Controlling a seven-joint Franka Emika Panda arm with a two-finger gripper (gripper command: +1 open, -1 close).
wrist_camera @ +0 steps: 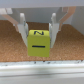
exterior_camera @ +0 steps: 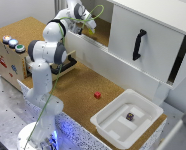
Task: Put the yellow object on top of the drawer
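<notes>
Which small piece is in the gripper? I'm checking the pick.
The yellow object, clamped between the fingers; the red cube lies on the cork, the dark piece in the white tray.

— What's my cork bench (exterior_camera: 75, 87) carrying?
— The drawer (exterior_camera: 15, 62) unit at the exterior view's left, a small red cube (exterior_camera: 97, 95) mid-surface, a white tray (exterior_camera: 115, 131) at its right end — and the big white cabinet (exterior_camera: 148, 45).

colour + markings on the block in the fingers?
Yellow-green block with black markings: a letter-like mark and a bar on its faces. Clearest in the wrist view, between the fingers.
</notes>
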